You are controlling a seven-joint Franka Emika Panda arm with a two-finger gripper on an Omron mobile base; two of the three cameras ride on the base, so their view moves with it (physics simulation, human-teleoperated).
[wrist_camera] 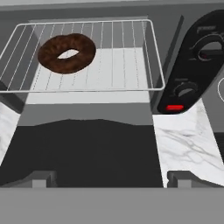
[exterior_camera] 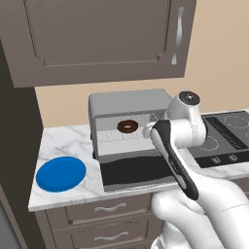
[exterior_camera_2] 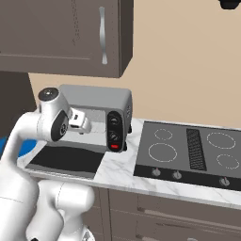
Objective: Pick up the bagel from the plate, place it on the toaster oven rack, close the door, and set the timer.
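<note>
Bagel [wrist_camera: 66, 53] lies on toaster oven rack [wrist_camera: 131, 65]; fingers [wrist_camera: 180, 179] spread open, empty; panel lettering unreadable.

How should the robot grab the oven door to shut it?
Probably by the front edge of the door, the edge farthest from the rack. The door lies flat and open, hinged at the oven, so the open fingers could hook under that free edge from the front and swing it up. The bagel already sits on the rack.
</note>
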